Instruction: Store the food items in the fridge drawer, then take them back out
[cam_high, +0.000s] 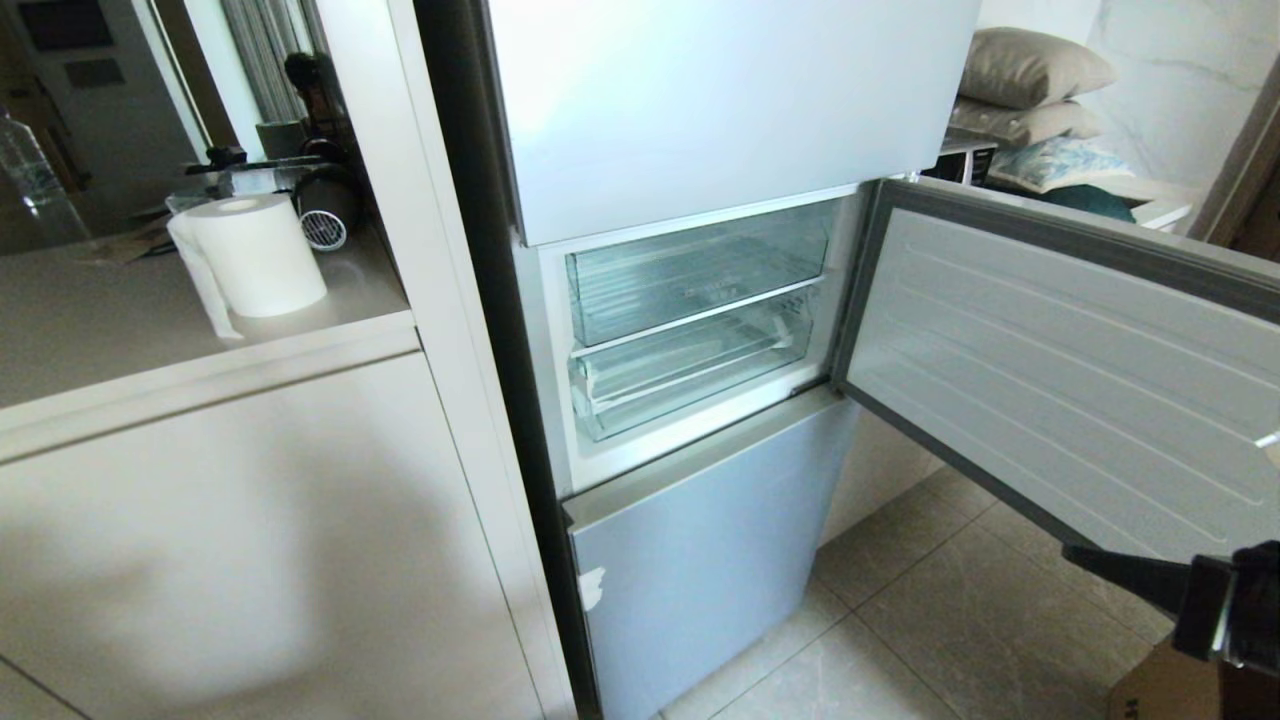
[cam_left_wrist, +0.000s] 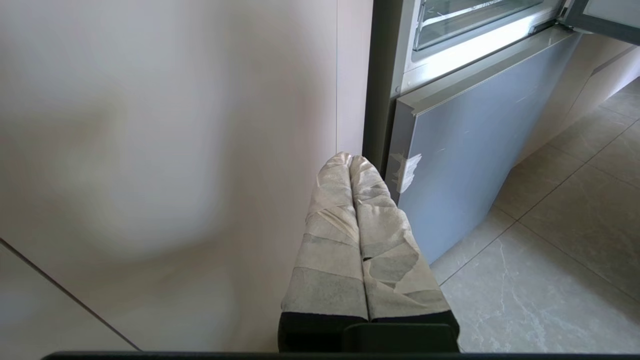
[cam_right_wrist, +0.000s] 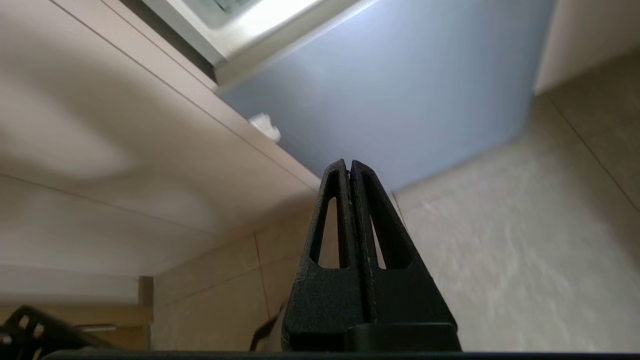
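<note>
The wide, shallow, clear plastic fridge drawer (cam_high: 690, 375) sits pushed in as the lower of two transparent bins in the open middle compartment of the tall pale grey fridge (cam_high: 720, 110); its ribbed floor shows through the front wall, and a scrap of white tape clings to its front left corner. Just above it sits the other clear plastic bin (cam_high: 700, 265), without tape, a thin white shelf edge between the two. No food shows in either bin (the walls are clear enough to see through). The compartment's grey door (cam_high: 1060, 370) stands swung wide to the right, its ridged inner lining facing the camera and its lower edge above the beige floor tiles (cam_high: 930, 620). Below the drawers is a closed blue-grey lower door (cam_high: 700, 560) with a bit of white tape near its left edge. Left of the fridge, a beige counter (cam_high: 120, 340) carries a roll of white paper towel (cam_high: 255, 250) near its front edge. The black right gripper (cam_high: 1075, 556) enters at the head view's lower right corner, beneath the open door, its fingers pressed together and empty. The tape-wrapped left gripper (cam_left_wrist: 350, 159) hangs low beside the cream cabinet panel (cam_left_wrist: 150, 150), fingers likewise together, holding nothing.
</note>
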